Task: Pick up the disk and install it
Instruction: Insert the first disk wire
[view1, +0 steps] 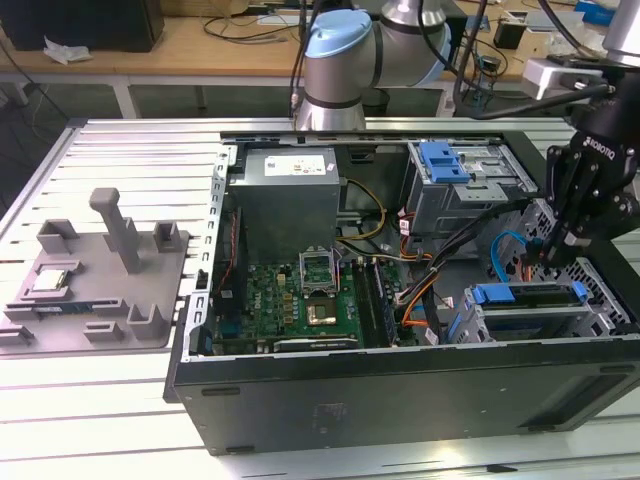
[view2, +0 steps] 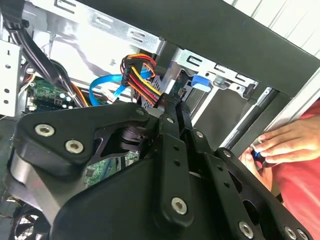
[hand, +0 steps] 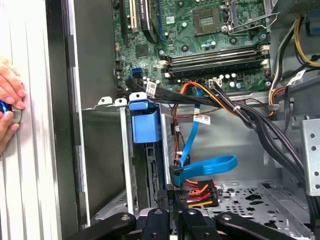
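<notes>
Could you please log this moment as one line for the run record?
gripper: at drive cage | disk: on edge inside cage | grip: unclear | person's hand: beside case

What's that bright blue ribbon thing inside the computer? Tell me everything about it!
The blue cable is a flat, smooth, plastic-looking band inside the open computer case. It comes from the motherboard side, folds into a loose loop and ends at a dark plug beside the red, orange and yellow wires, close to the gripper.
</notes>
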